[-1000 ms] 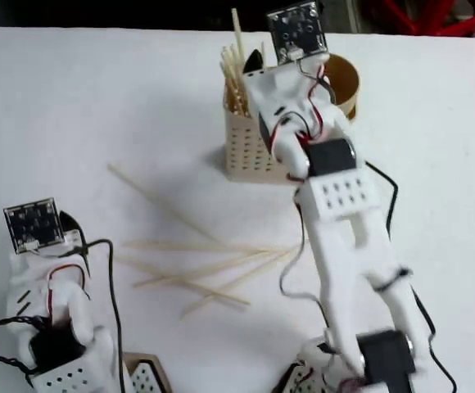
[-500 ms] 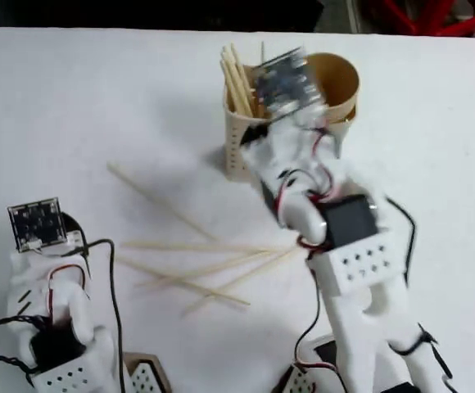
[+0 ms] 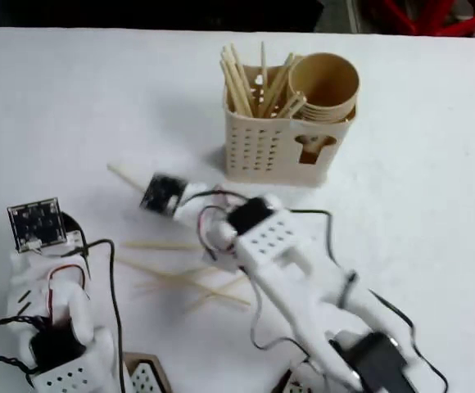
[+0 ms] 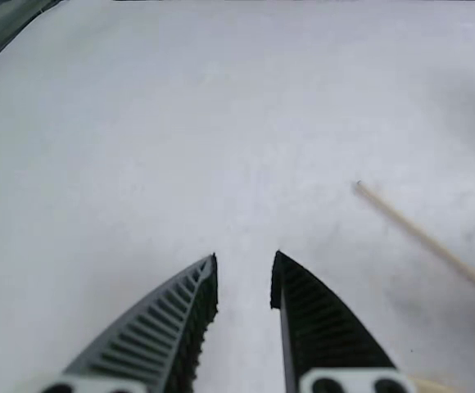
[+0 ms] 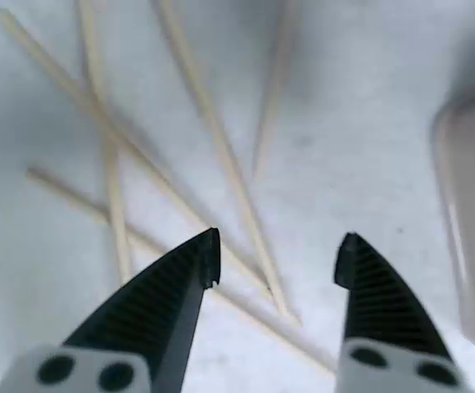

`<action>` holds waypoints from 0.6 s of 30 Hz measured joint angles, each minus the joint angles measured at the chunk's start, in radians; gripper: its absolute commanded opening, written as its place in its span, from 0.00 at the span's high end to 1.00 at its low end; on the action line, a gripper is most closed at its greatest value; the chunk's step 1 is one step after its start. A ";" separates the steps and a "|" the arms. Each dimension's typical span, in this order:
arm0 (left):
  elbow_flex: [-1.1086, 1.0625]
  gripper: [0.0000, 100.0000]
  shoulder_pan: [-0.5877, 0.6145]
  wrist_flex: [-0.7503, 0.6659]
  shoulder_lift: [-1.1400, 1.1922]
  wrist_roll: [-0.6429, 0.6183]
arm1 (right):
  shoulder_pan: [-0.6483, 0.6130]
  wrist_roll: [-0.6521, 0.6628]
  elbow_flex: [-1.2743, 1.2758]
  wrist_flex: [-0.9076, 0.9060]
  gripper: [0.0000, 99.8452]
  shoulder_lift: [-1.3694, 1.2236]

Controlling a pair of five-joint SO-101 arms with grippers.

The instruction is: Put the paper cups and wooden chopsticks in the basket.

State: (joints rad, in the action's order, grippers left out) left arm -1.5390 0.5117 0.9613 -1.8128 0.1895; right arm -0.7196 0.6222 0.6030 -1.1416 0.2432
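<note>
Several loose chopsticks [image 3: 180, 281] lie crossed on table [image 3: 74, 98], near centre. R gripper [image 5: 277, 255] spread wide, empty, right over them. L gripper [image 4: 244, 274] low over bare table, jaws slightly apart, holding nothing. Basket [image 3: 270, 155] at back w/ paper cups [image 3: 325, 82] + more chopsticks [image 3: 242, 78] inside.

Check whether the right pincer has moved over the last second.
Yes. The right pincer has swung away from the basket, down-left in the high view, and is now over the loose chopsticks.

High camera looking down over table [image 3: 74, 98], 2 wrist cameras close above it, right one sharing loose chopsticks [image 5: 222, 155]
</note>
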 measured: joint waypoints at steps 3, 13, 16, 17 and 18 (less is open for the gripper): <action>0.000 0.87 0.000 0.000 0.000 0.003 | -0.040 0.041 -0.014 0.000 0.69 -0.109; 0.000 0.88 0.000 0.000 0.000 0.006 | -0.080 0.092 -0.109 0.002 0.69 -0.336; 0.000 0.88 0.000 0.000 0.000 0.006 | -0.089 0.092 -0.153 0.034 0.69 -0.414; 0.000 0.88 0.000 0.000 0.000 0.006 | -0.089 0.092 -0.167 0.048 0.69 -0.440; 0.000 0.88 0.000 0.000 0.000 0.006 | -0.087 0.092 -0.183 0.054 0.69 -0.462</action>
State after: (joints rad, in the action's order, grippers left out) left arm -1.5390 0.5117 0.9613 -1.8128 0.1956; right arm -0.8071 0.7142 0.4204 -1.0879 -0.2186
